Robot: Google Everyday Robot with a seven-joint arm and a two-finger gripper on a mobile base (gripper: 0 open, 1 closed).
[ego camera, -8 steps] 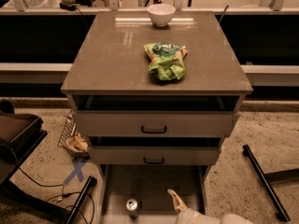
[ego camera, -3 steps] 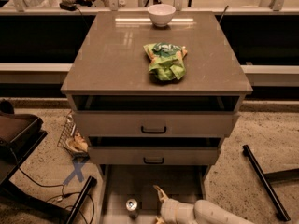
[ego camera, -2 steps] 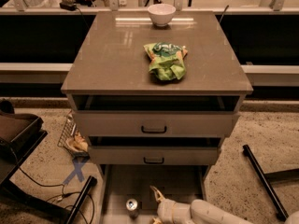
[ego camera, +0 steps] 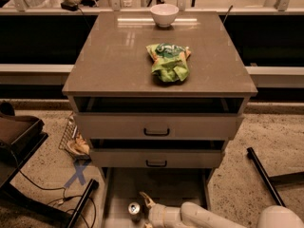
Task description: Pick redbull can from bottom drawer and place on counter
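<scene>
The redbull can (ego camera: 134, 210) stands upright in the open bottom drawer (ego camera: 171, 189), near its left front, its shiny top showing. My gripper (ego camera: 145, 213) comes in from the lower right on a white arm and sits just to the right of the can, its tan fingers (ego camera: 146, 201) spread, one behind the can. The fingers do not close on the can. The counter (ego camera: 114, 61) is the glossy grey-brown top of the cabinet above.
A white bowl (ego camera: 164, 14) stands at the counter's back edge and a green chip bag (ego camera: 169, 61) lies near its middle. Two upper drawers with black handles (ego camera: 156, 132) are slightly open. A black stand (ego camera: 28, 175) with cables is at left, a black bar (ego camera: 263, 175) at right.
My gripper has moved left across the drawer, from its right side to right beside the can. The can has not moved.
</scene>
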